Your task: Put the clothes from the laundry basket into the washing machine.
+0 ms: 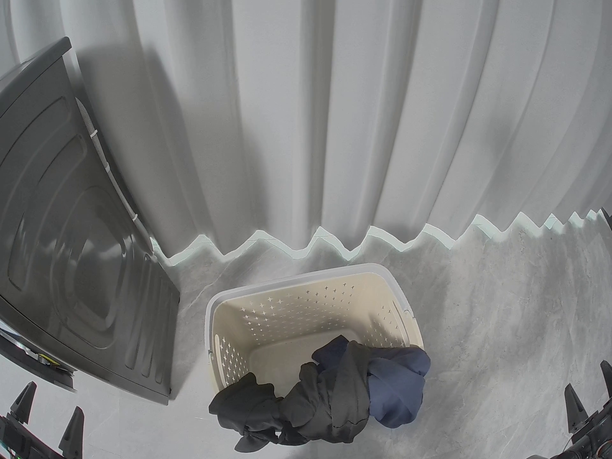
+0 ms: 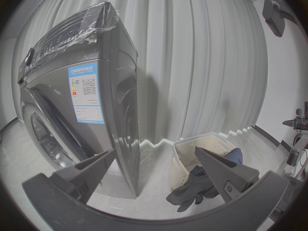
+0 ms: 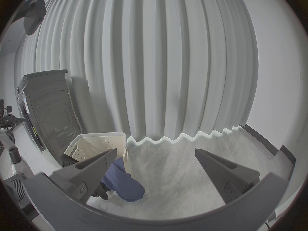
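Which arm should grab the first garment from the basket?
Left, probably. The left gripper, jaws open, is on the washing machine's side, and the black garment hangs over the laundry basket's near rim toward it.

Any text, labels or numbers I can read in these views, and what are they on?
Nothing is clear enough to quote.
The label on the front of the washing machine: print, a square code and coloured bars, all too small to read.
The control panel on its top: markings too blurred to read.
The basket and clothes: no text.
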Robot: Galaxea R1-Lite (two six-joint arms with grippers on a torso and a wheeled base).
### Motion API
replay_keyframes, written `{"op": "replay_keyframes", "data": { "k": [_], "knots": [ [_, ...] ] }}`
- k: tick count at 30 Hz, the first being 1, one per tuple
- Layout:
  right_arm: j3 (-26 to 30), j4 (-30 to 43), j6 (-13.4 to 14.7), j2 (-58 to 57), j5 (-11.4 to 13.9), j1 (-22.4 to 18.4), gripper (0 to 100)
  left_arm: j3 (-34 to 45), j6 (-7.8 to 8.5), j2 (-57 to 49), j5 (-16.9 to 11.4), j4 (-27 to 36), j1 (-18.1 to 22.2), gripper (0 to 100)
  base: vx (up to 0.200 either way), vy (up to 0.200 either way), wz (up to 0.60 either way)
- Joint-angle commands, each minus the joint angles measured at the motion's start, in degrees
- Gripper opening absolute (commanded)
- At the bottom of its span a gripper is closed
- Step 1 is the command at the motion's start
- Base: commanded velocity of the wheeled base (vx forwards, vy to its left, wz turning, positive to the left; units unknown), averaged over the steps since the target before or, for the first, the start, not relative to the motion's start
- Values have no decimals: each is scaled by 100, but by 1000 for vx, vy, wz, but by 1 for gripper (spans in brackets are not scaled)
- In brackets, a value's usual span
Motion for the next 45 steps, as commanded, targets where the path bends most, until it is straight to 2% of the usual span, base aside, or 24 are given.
{"op": "replay_keyframes", "data": {
  "k": [1,6,12,21,27,36,42,45],
  "knots": [
    [84,2,-1,-84,-3,4,100,92,-2,-104,-8,-1,1,100,0,0,0],
    [84,2,-1,-84,-3,4,100,92,-2,-104,1,-1,1,100,0,0,0],
    [84,2,-1,-84,-3,4,100,92,7,-104,1,-1,1,100,200,0,0],
    [92,2,-1,-84,-3,4,100,92,7,-104,-8,-1,1,100,0,0,0],
    [84,2,-1,-84,-3,4,100,92,7,-104,1,-1,1,100,200,0,0],
    [84,2,-1,-84,-3,4,100,92,7,-104,1,-1,1,100,0,0,0],
    [84,2,-1,-84,-3,4,100,92,7,-104,-8,-1,1,100,200,0,0],
    [84,2,-1,-84,6,4,100,92,-2,-104,-8,-1,1,100,0,0,0]
  ]
}}
